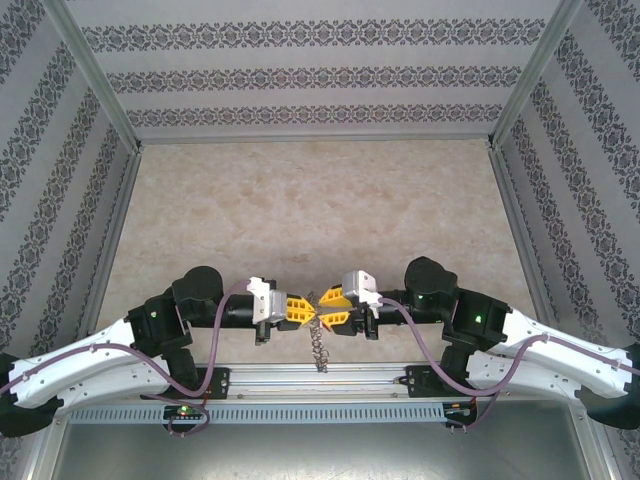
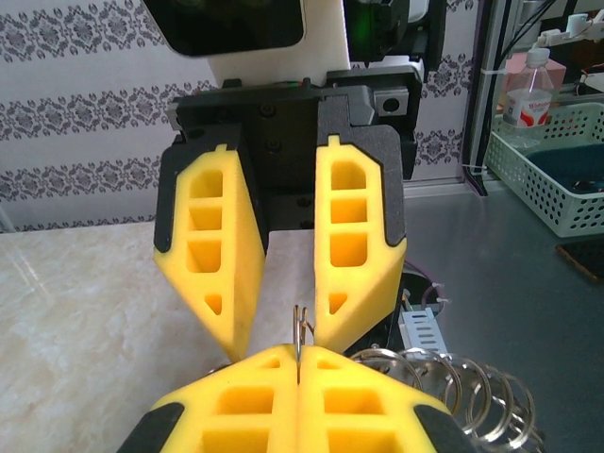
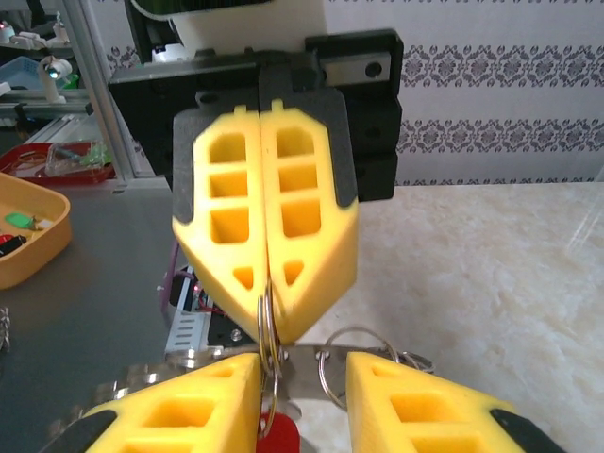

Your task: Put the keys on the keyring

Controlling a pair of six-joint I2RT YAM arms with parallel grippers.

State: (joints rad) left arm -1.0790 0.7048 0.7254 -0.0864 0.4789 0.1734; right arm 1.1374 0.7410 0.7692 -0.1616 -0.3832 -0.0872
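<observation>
Clamps the keyring by one thin wire loop, edge-on, between the clenched tips of the left end effector. Lets the rest extend as a short grey chain sideways from the left end effector, long axis closer to level. In the overhead view its far end reaches toward the rail at the near edge of the table. Fans further wire coils out just below and beside the left end effector in both wrist views. Crops the toothed key edges at the frame bottom, too few showing to count.

Meets the right end effector tip to tip with the left end effector, jaws released and spread, grasping nothing. Straddles the pinched loop; cannot tell whether a finger touches the wire.

Places the red head of the key just below the left end effector, beside the loop and between the spread right fingers. Cuts that head off at the frame edge and hides the blade, so cannot tell which way it points or whether it is threaded on the wire.

Off the table, well apart from the left end effector:
- a pale basket holding something dark blue, with a clear bottle rising above its rim
- an orange tray with a small green piece and dark bits
- a red tray farther back, contents too small to make out
</observation>
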